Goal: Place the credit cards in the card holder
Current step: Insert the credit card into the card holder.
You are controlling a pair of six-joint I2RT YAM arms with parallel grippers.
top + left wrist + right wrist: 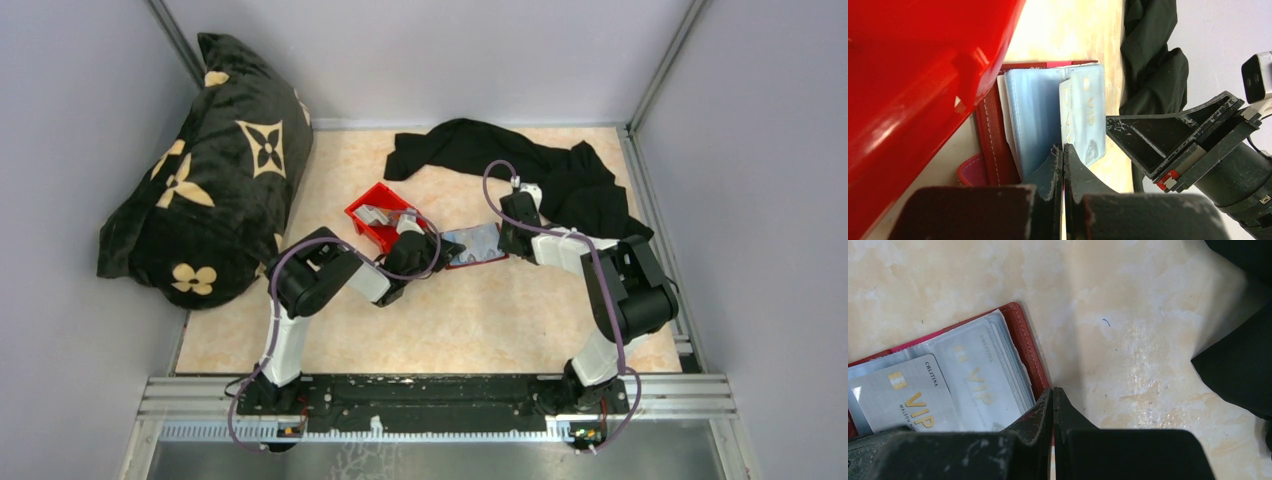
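While card holder (1025, 347) lies open beside red bin (908, 75), credit cards (903, 400) sit in sleeves; left gripper (1063, 150), right gripper (1053, 392) both pressed together.

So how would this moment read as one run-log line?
card holder: open flat | credit card: held tilted over its sleeves | left gripper: shut at card | right gripper: shut at holder's edge

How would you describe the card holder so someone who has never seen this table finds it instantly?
On the pale marbled table, find the bright red plastic bin near the middle. Lying open beside it, nearer than the black cloth, is the card holder: flat, dark red with stitched edges, its clear sleeves showing silver VIP cards.
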